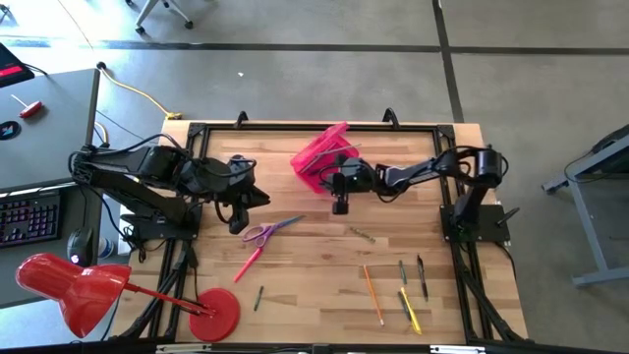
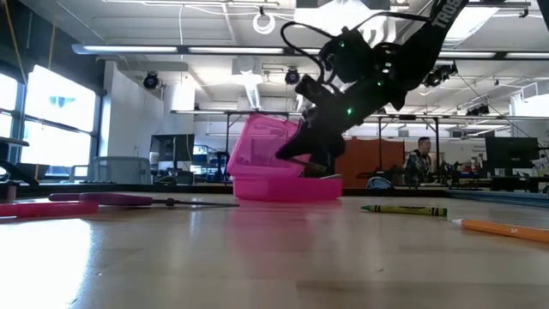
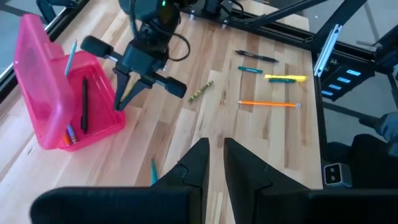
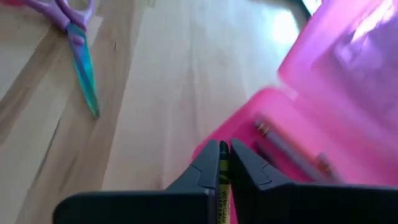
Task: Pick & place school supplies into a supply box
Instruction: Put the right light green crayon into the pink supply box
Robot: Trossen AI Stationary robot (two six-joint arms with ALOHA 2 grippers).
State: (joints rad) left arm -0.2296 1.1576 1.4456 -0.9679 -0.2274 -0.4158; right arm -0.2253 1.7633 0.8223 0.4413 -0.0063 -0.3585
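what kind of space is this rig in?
Looks like a big open robotics lab or workshop: concrete floor, a desk with a keyboard beside the table, and workbenches with monitors and a person behind.

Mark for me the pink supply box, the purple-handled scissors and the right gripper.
pink supply box [image 1: 316,157], high view, on its open lid.
purple-handled scissors [image 1: 261,233], high view, on the handles.
right gripper [image 4: 224,148], right wrist view, between its fingertips.

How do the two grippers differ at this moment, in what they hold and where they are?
The right gripper is shut on a thin yellow-green crayon, at the edge of the open pink supply box; the left gripper holds nothing, its fingers slightly apart. The right one hangs beside the box; the left one hovers above the purple-handled scissors, away from the box. Both are dark two-finger grippers.
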